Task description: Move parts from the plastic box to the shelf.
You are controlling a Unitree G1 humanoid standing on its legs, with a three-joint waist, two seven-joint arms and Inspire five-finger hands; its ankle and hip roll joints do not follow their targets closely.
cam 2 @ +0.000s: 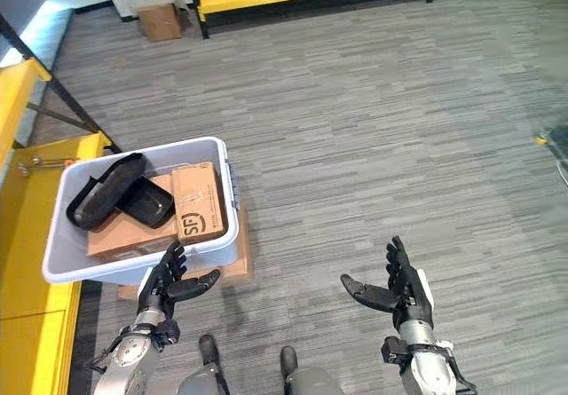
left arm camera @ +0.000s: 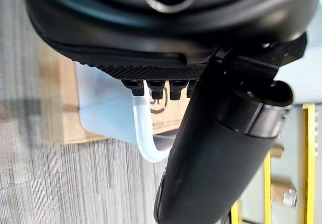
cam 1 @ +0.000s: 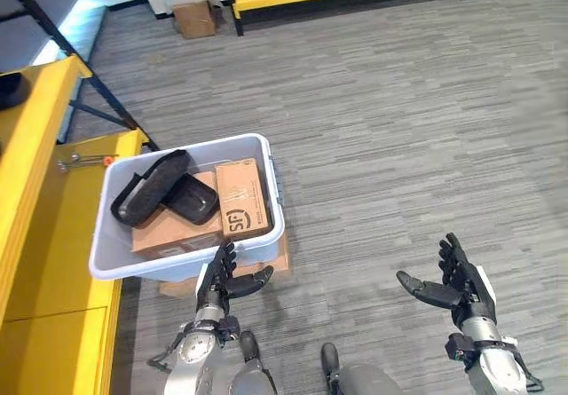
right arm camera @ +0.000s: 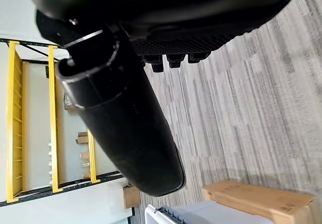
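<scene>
A pale grey plastic box point(cam 1: 100, 262) sits on a flat brown cardboard carton point(cam 1: 278, 266) on the grey striped carpet, just beside the yellow metal shelf point(cam 1: 35, 235) at the robot's left. Inside the box lie two black moulded plastic trays point(cam 1: 164, 191), one leaning on the other, resting on a flat brown cardboard package point(cam 1: 173, 231), with a smaller brown cardboard box point(cam 1: 241, 200) next to them.

The left hand point(cam 1: 222, 281) is released, fingers straight and spread, close to the near rim of the box and holding nothing. The right hand point(cam 1: 454, 284) is well apart from the box over bare carpet, also released with fingers straight and thumb out.

The left wrist view shows the translucent box corner point(left arm camera: 146, 148) close past the fingertips point(left arm camera: 151, 89). The right wrist view takes in tall yellow racking point(right arm camera: 15, 118) across the room, and the box's corner point(right arm camera: 166, 215) with the carton point(right arm camera: 261, 201) beneath.
</scene>
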